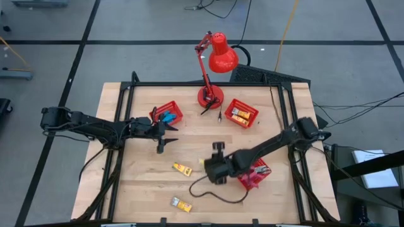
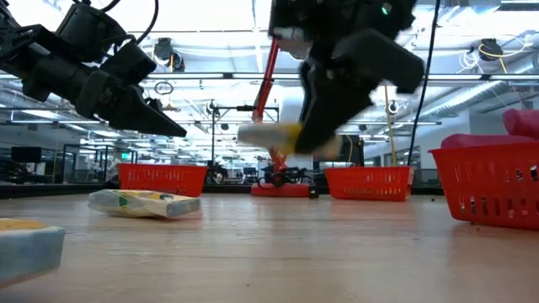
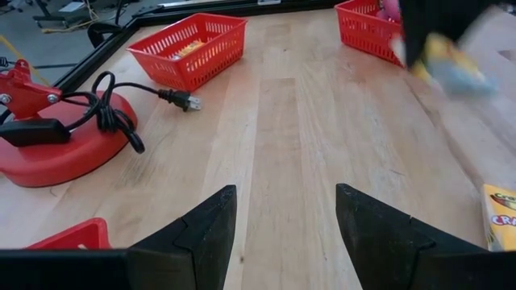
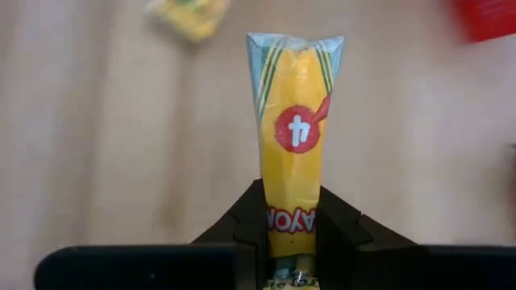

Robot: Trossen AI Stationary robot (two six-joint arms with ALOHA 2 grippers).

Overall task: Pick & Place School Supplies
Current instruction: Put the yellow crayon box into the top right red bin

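My right gripper [image 1: 208, 165] hangs over the middle of the table, shut on a yellow crayon packet [image 4: 294, 121]. In the low view the packet [image 2: 268, 133] is well above the wood. Two more yellow packets lie flat on the table: one [image 1: 182, 169] just left of that gripper, one [image 1: 181, 203] near the front edge. My left gripper [image 1: 165, 137] waits open at the left, beside a red basket [image 1: 167, 113]. Nothing is between its fingers [image 3: 201, 234]. My right gripper pinches the packet's near end [image 4: 292, 221] between its two fingers. They slant downward, coming from the table's right side. The rest of the packet sticks out past the fingertips, and the whole packet is lifted clear of the table.
A red desk lamp [image 1: 211, 63] stands at the far middle, its plug and cord [image 3: 121, 113] on the wood. A red basket with yellow packets [image 1: 241, 113] sits just right of it. Another red basket [image 1: 254, 175] sits under my right arm. A dark cable [image 1: 214, 192] loops near the front.
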